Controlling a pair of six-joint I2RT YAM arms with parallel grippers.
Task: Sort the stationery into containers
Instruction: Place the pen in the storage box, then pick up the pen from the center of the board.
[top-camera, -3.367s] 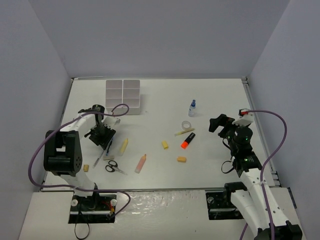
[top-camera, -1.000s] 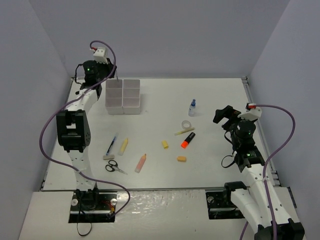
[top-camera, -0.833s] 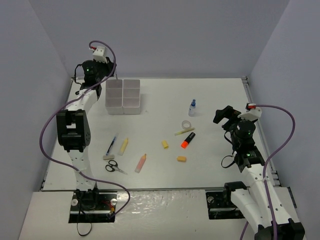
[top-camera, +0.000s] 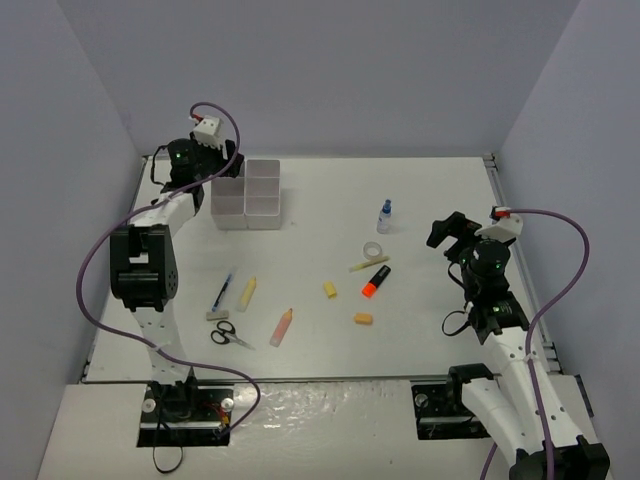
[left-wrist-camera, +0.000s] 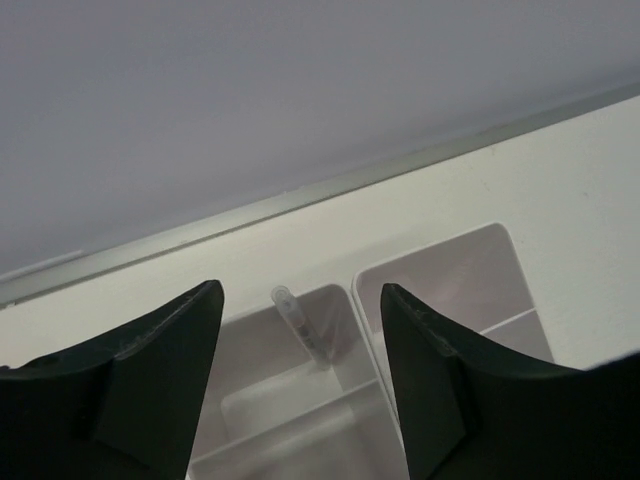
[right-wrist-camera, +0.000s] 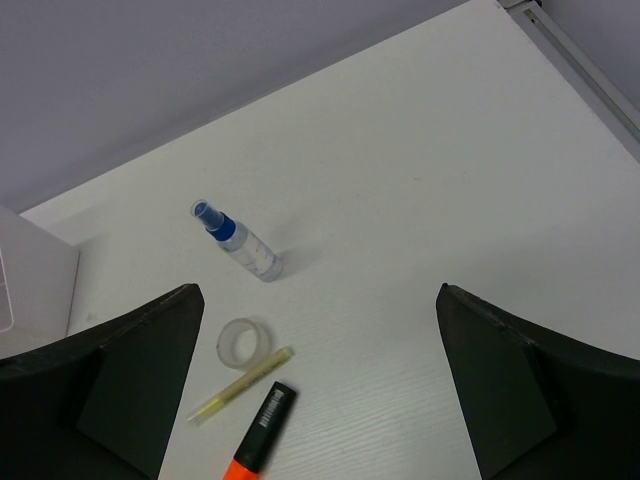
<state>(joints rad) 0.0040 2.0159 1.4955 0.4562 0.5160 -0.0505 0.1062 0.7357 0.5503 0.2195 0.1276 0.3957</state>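
Observation:
The white six-compartment container (top-camera: 246, 193) stands at the back left. My left gripper (top-camera: 228, 162) hangs open above its back-left corner. In the left wrist view a clear pen (left-wrist-camera: 300, 325) leans in a compartment (left-wrist-camera: 270, 370) below the open gripper (left-wrist-camera: 300, 290). My right gripper (top-camera: 440, 235) is open and empty at the right. Its wrist view (right-wrist-camera: 318, 295) shows the blue-capped bottle (right-wrist-camera: 240, 243), tape roll (right-wrist-camera: 241, 342), thin yellow pen (right-wrist-camera: 240, 383) and orange marker (right-wrist-camera: 258, 432). Scissors (top-camera: 230, 335), a blue pen (top-camera: 222, 291), yellow marker (top-camera: 246, 292) and two erasers (top-camera: 330, 289) lie in front.
A pale orange marker (top-camera: 282, 326) lies near the scissors, and the second eraser (top-camera: 363, 319) lies below the orange marker (top-camera: 375, 281). Grey walls close the table on three sides, with a metal rail (right-wrist-camera: 590, 70) along the right edge.
The left arm rose from the items at the front left to the container's back corner, then shifted a little right. The right gripper moved slightly.

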